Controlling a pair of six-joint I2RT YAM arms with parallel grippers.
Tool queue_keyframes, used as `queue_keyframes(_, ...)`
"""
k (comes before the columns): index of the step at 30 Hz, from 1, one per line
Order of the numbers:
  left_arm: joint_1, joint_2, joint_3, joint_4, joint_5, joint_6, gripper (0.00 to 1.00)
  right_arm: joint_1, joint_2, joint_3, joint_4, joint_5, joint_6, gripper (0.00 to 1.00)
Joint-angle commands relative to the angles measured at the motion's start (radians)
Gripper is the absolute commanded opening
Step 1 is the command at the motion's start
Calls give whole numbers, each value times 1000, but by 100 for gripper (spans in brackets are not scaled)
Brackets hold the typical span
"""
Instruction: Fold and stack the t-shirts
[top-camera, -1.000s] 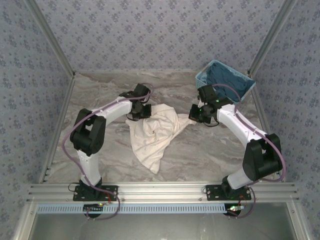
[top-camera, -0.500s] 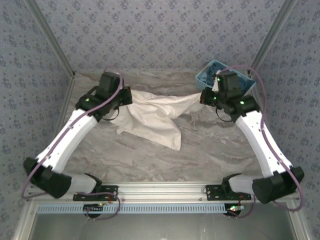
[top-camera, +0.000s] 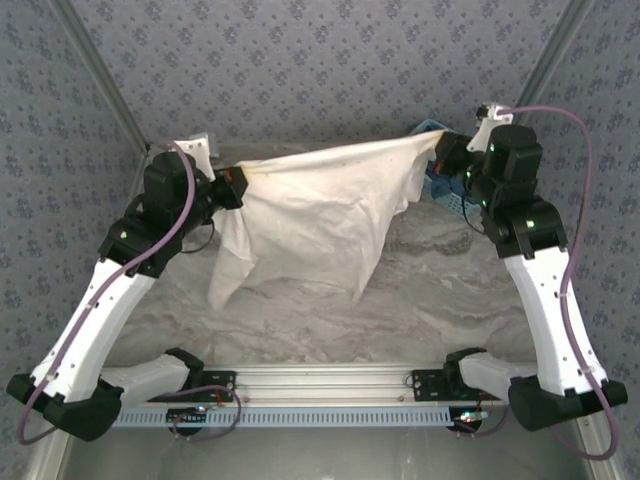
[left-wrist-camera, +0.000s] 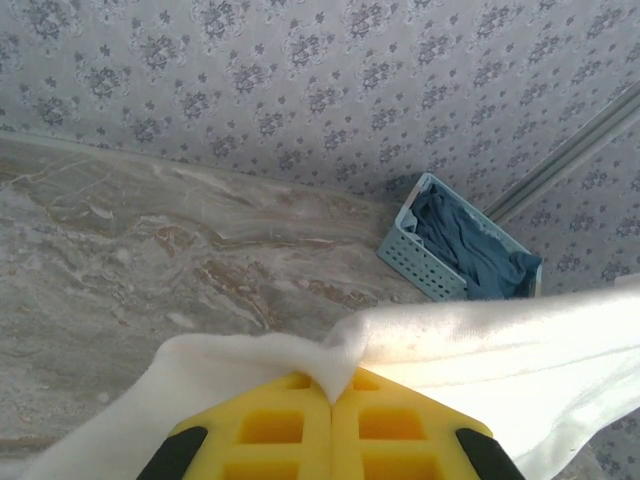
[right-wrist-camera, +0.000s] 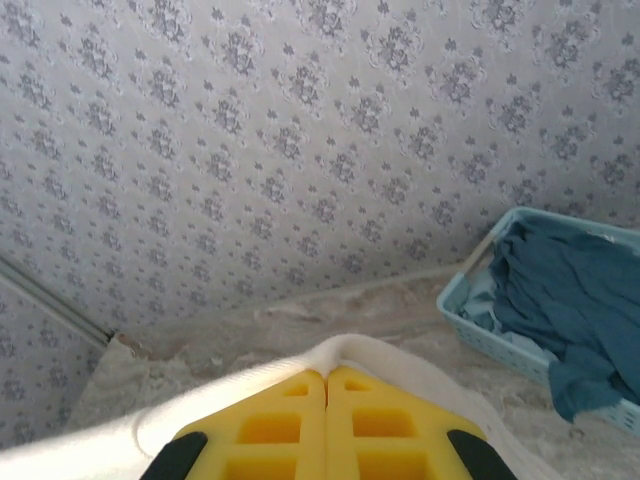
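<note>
In the top external view, the t-shirt (top-camera: 320, 215) is being stretched in mid-air above the table (top-camera: 430, 290); a corner could be pulled free if it is being drawn too taut. Both arms are being held raised and spread wide. At the left wrist, the left gripper (left-wrist-camera: 332, 385) is being pressed closed on a pinched edge. At the right wrist, the right gripper (right-wrist-camera: 327, 378) is being clamped likewise on the hem.

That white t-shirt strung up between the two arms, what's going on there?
A robot is holding the t-shirt up over the table. The left gripper pinches one top corner, the right gripper the other, so it hangs spread between them, not yet folded. A blue basket of dark cloth sits behind.
</note>
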Motion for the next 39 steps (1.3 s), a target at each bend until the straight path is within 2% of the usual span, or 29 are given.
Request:
queue_keyframes(1,43,69,-3,-3,-43,-54,1,-24,139,31,105,-39,39,0)
queue_keyframes(3,98,127,-18,-6,-24,-114,1,-25,258,55,162,-107,66,0)
queue_keyframes(5,170,204,-17,-17,20,-160,1,-24,400,140,122,-172,95,0)
queue_keyframes(6,208,252,-3,-44,33,-184,2,-24,484,187,77,-222,100,6)
queue_keyframes(7,238,295,13,-68,48,-195,12,-23,537,228,51,-233,104,18)
queue_keyframes(8,263,337,29,-99,71,-192,37,-16,575,236,49,-232,110,31)
queue_keyframes(9,274,371,45,-121,76,-184,56,-4,590,225,56,-229,120,42)
queue_keyframes(10,276,392,59,-150,65,-171,65,7,592,207,62,-222,129,48)
queue_keyframes(11,275,407,70,-180,52,-156,69,20,585,183,65,-214,131,53)
queue_keyframes(13,269,395,48,-212,34,-135,70,50,550,120,56,-193,135,57)
queue_keyframes(17,238,317,-104,-256,61,-89,70,125,431,-117,68,-172,181,57)
queue_keyframes(19,194,281,-188,-279,84,-53,69,186,374,-242,70,-170,207,57)
queue_keyframes(23,129,234,-386,-289,117,-46,68,395,315,-439,48,-153,237,60)
queue_keyframes(27,128,214,-540,-215,233,-67,64,607,381,-470,-8,-112,192,63)
queue_keyframes(30,97,303,-566,-207,267,-54,65,669,432,-481,-20,-103,188,62)
queue_keyframes(33,36,419,-566,-183,261,-51,64,674,489,-488,-34,-134,193,59)
queue_keyframes(34,17,450,-565,-169,264,-53,58,674,493,-489,-47,-132,203,58)
queue_keyframes(36,-22,494,-556,-127,275,-72,30,659,470,-509,-50,-102,242,56)
queue_keyframes(39,-86,495,-498,-67,323,-138,2,611,367,-558,-73,-42,290,54)
